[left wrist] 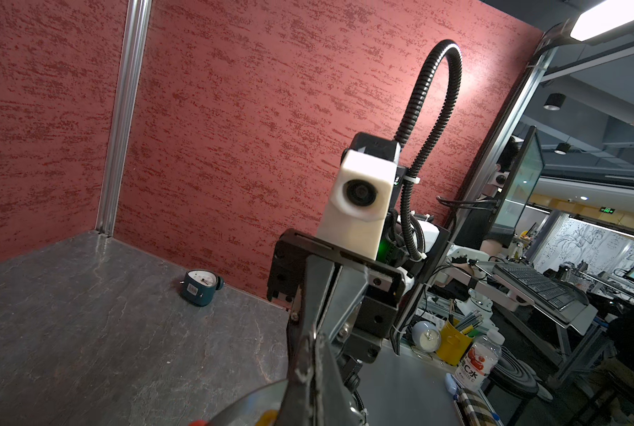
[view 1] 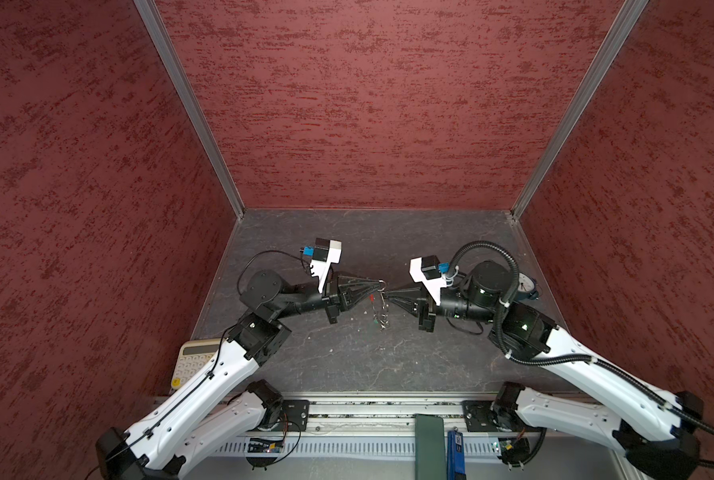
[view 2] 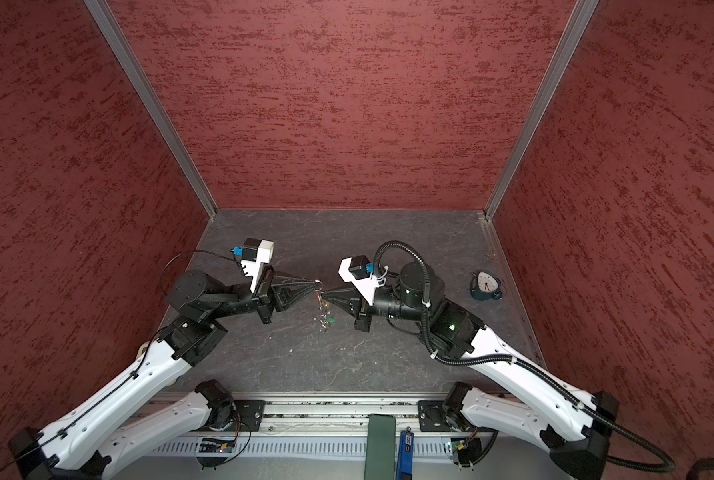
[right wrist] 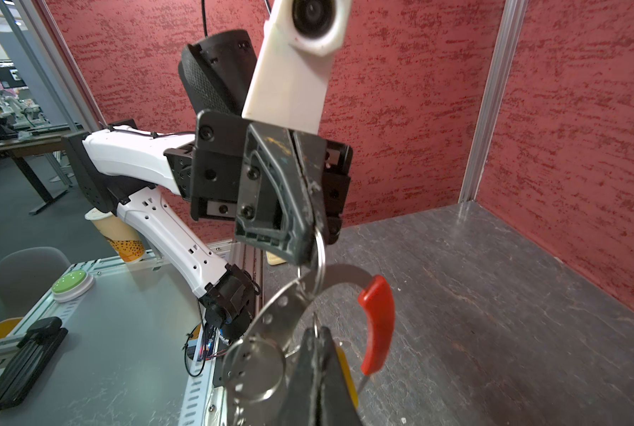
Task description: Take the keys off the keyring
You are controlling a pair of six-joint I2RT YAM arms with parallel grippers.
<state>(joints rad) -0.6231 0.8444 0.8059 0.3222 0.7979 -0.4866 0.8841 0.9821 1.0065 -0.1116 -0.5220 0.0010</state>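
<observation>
Largely behind right hand (right wrist: pixel 317 333): yellow key (right wrist: pixel 346 369)

Looks like a robotics lab inside an open-plan office. Red textured panel walls (view 1: pixel 367 104) on silver aluminium posts (view 1: pixel 192 108) boxing in a dark stone-look tabletop (view 1: pixel 388 365), white-and-black robot arms (view 1: pixel 214 376) bolted to a silver aluminium rail (view 1: pixel 367 409). Past the booth: black desk keyboard (left wrist: pixel 533 282), bright ceiling strip light (left wrist: pixel 614 16), green exit sign (left wrist: pixel 607 210).

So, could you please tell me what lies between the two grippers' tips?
The keyring hangs in the short gap between the left gripper and the right gripper, as both top views show.
</observation>
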